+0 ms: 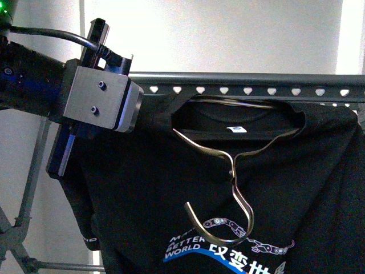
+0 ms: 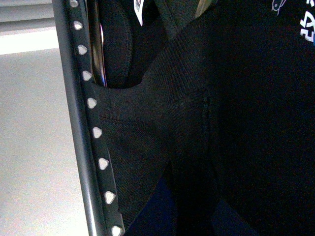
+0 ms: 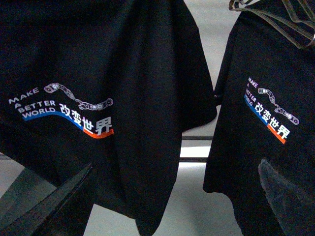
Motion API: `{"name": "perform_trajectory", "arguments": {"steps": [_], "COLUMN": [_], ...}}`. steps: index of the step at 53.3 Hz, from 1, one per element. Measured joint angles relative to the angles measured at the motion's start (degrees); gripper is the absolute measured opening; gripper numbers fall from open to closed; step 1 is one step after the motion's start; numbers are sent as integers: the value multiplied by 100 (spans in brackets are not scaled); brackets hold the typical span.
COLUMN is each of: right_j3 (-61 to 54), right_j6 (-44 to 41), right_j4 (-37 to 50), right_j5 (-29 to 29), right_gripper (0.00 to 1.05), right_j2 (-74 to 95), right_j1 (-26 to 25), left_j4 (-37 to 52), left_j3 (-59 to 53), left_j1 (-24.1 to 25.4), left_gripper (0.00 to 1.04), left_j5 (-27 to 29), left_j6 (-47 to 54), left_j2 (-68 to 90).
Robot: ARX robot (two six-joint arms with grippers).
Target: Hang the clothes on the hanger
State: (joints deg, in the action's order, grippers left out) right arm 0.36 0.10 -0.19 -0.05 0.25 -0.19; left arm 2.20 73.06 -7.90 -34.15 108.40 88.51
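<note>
The shirt point(image 1: 171, 188) is held in front of the rack point(image 1: 274, 80), the hanger's hook still free; right gripper point(image 3: 177, 164) gapes empty, left gripper point(image 1: 94, 105) at the shoulder, its grip hidden

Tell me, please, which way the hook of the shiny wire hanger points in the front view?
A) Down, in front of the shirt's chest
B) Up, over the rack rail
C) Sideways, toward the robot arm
A: the wire hanger sits upside down at the collar of the T-shirt. Its hook curls downward over the chest print, well below the rack rail.
</note>
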Motion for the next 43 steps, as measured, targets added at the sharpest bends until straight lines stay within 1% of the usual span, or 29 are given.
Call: {"name": "perform_trajectory", "arguments": {"steps": [14,17,18,19,20,22,23,25,27,28,30,32,33,34,36,38,41,43], "right_j3": [0,98,157,199,299,485,551,702,1021,1097,1473,1698,1869,2129,2470,2789,3261,3486], "right_j6": [-2,-118,-214,-332,-470,-796,-920,-1261,-1803,-2044,-2839,-3318,-3687,-4245,-4876,-5624,-6542,-6944], "right_j4": [-4,-149,-96,-28,157,553,704,1023,1725,1886,2629,2992,3235,3523,3703,3700,3473,3300], "right_j5": [-37,-573,-922,-1097,-1412,-1722,-1786,-1867,-1926,-1943,-2044,-2098,-2127,-2173,-2190,-2210,-2166,-2153], "right_gripper": [97,97,97,97,97,97,97,97,97,97,97,97,97,97,97,97,97,97], "right_j2": [4,186,407,542,857,1355,1528,1867,2540,2691,3394,3759,4026,4398,4837,5204,5683,5904], "right_j1": [-4,-184,-334,-420,-586,-796,-848,-938,-1029,-1034,-1012,-973,-931,-852,-728,-601,-411,-319], "left_j4": [0,0,0,0,0,0,0,0,0,0,0,0,0,0,0,0,0,0], "left_j3": [-2,-2,-2,-2,-2,-2,0,0,0,0,0,0,0,0,0,-2,0,0], "left_j1": [17,17,17,17,17,15,11,7,2,2,4,13,24,31,35,33,33,26], "left_gripper": [4,4,4,4,4,4,4,4,4,4,4,4,4,4,4,4,4,4], "left_j5": [7,7,9,9,13,11,9,9,7,7,9,13,20,22,33,33,33,31], "left_j6": [55,59,59,61,63,68,68,72,92,105,118,122,122,125,129,136,140,140], "left_j2": [0,0,0,0,0,0,0,0,0,0,2,7,7,7,7,7,7,7]}}
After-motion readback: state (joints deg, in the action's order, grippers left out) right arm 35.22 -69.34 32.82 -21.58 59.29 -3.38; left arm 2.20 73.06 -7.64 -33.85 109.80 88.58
